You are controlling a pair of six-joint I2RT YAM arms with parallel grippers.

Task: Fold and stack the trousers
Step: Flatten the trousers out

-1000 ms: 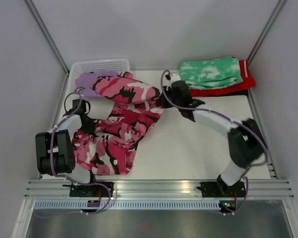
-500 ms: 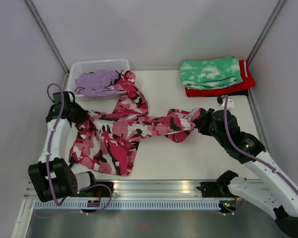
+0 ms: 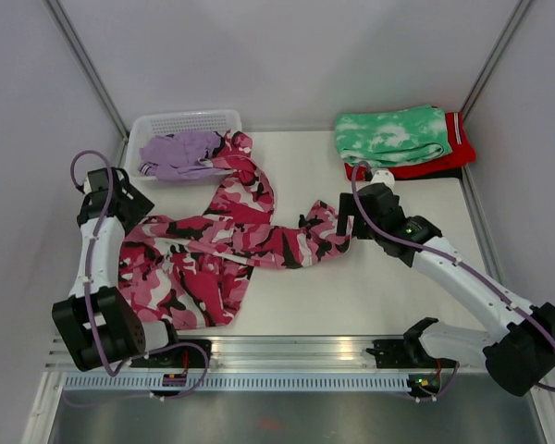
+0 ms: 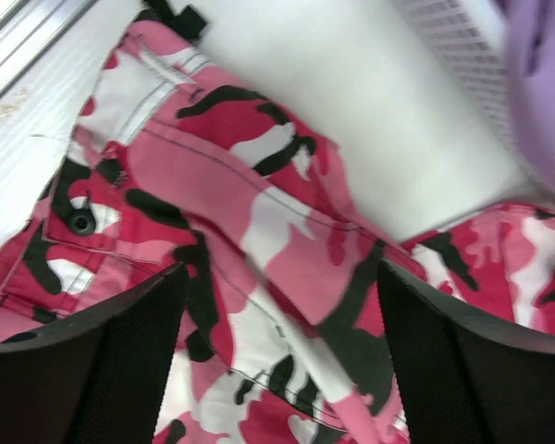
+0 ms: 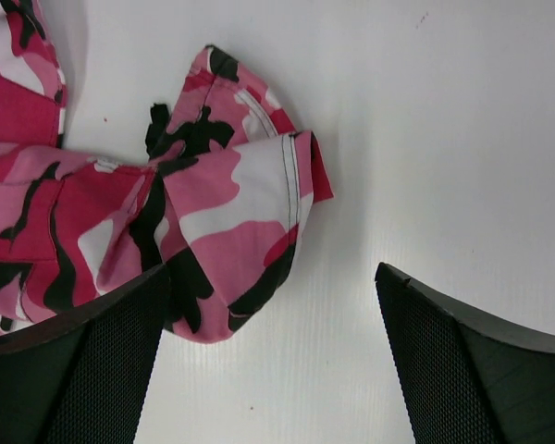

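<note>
Pink-white-black camouflage fabric trousers point(image 3: 231, 240) laid out, unfolded; my left gripper point(image 4: 279, 277), right gripper point(image 5: 276, 273) both wide, empty. Next I regrasp, fold.

Top external: perched high behind the arm bases point(image 3: 162, 351), looked steeply down over the whole table point(image 3: 351, 296). Left wrist: sat tight over the camouflage trousers point(image 4: 259, 231) near the waistband button point(image 4: 81, 222), peered down between its own fingers point(image 4: 102, 370). Right wrist: close above the leg cuff point(image 5: 240, 203), faced obliquely down at the table. Shared across all three: those trousers.
</note>
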